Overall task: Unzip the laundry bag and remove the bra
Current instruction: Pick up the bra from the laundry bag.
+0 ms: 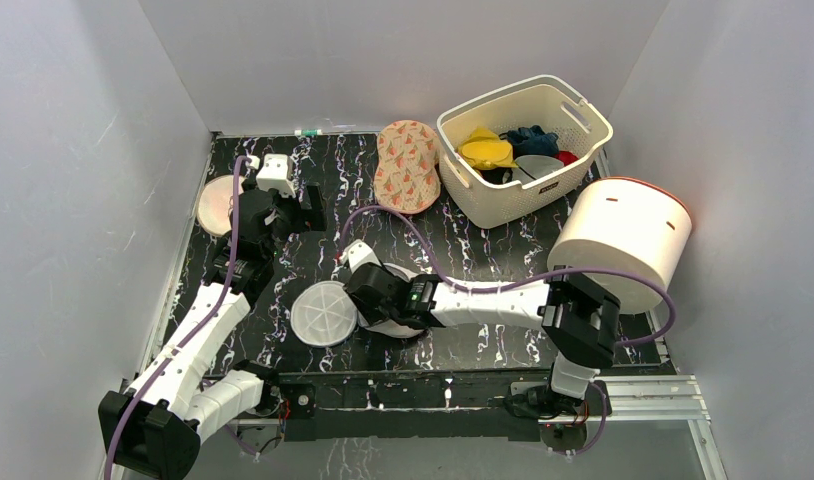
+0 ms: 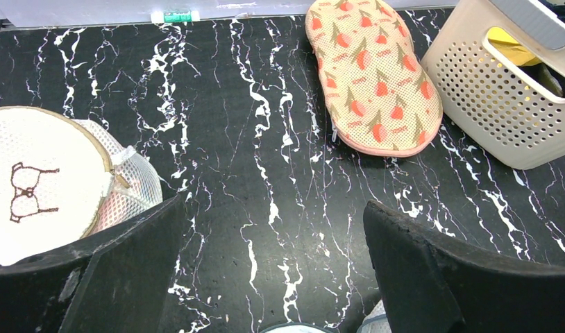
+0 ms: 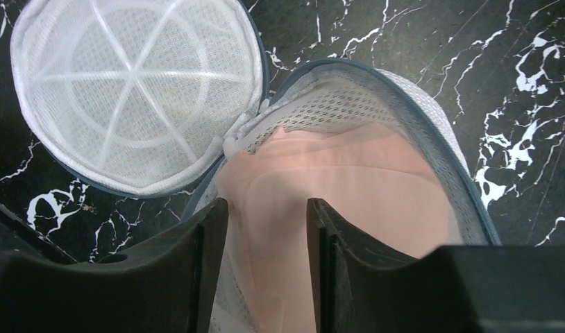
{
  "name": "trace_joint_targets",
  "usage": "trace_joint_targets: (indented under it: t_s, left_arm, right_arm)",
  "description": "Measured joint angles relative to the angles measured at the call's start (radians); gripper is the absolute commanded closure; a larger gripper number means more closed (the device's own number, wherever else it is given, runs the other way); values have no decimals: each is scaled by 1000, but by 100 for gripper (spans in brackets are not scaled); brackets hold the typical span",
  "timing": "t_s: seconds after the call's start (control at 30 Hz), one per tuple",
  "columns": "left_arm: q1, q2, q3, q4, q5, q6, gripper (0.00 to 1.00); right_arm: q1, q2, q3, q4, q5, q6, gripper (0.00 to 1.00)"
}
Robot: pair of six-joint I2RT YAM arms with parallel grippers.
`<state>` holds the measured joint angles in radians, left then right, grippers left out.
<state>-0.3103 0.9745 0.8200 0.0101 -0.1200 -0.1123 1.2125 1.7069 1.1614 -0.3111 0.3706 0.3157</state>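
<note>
The laundry bag (image 3: pixel 411 118), round white mesh with a grey-blue rim, lies unzipped near the table's front middle (image 1: pixel 401 272). Its lid (image 3: pixel 134 90) is flipped over to the left and lies flat (image 1: pixel 324 313). Inside lies the bra (image 3: pixel 363 180), smooth peach fabric. My right gripper (image 3: pixel 266 222) hangs over the bag's mouth (image 1: pixel 368 300), jaws parted, with a ridge of the bra's fabric showing in the gap between the fingers (image 3: pixel 203 257). My left gripper (image 2: pixel 276 229) stands wide open over bare table at the back left (image 1: pixel 298 215), holding nothing.
A second round white bag with a bra drawing (image 2: pixel 44 187) sits at the far left (image 1: pixel 218 205). A strawberry-print pouch (image 1: pixel 408 165) lies at the back. A cream slotted basket (image 1: pixel 513 200) of clothes and a big white drum (image 1: pixel 623 240) stand on the right.
</note>
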Motion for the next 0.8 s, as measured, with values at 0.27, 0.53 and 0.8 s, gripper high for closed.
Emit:
trace_joint_targets:
  t_s: [0.27,0.53,0.8]
  left_arm:
    - [-3,0,0,0,0,0,2]
    - [-6,0,0,0,1,0,2]
    - [-7,0,0,0,1,0,2]
  right_arm:
    - [0,30,1,2,-33,0,64]
    - [0,33,4,1,-32,3,71]
    - [0,33,4,1,-26,3,73]
